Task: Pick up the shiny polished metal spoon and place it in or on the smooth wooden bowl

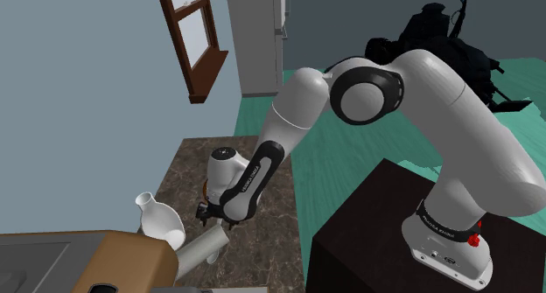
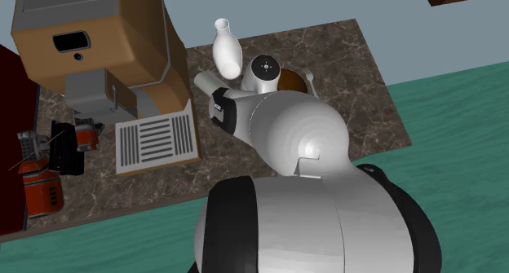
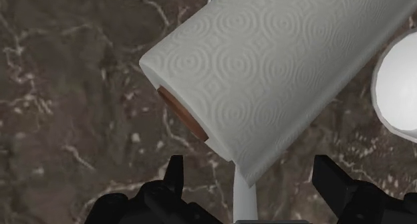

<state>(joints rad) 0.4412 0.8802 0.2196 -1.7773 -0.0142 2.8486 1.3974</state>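
Black fingers (image 3: 175,182) of our gripper (image 3: 248,166) stood released and well apart just above the counter, clasping nothing. Between them ran a slim, pale metal strip that we took for the handle of the spoon (image 3: 244,199). Neither finger touched it, so it was straddled, not held. We judged the jaws were spread that wide so they could drop on either side of the handle and close across its narrow width.

The handle lay flat on the dark veined marble countertop (image 3: 73,109). Its far end seemed to pass beneath a paper towel roll (image 3: 281,69), which lay on its side across the gripper's line with its brown cardboard core showing. That roll was, in our reading, why we lined up on this stretch of the handle: the spoon's bowl end was hidden, and the near part was what lay open to a grasp. Lifting could drag against the roll, we thought.

Beside the roll stood a white vase (image 3: 399,89), near enough to be knocked by a wide swing. In the second exterior view the brown bowl (image 2: 295,82) sat on the same counter just beside our wrist, partly hidden by the arm (image 2: 285,125), so the carry looked short. The pick was not yet made.
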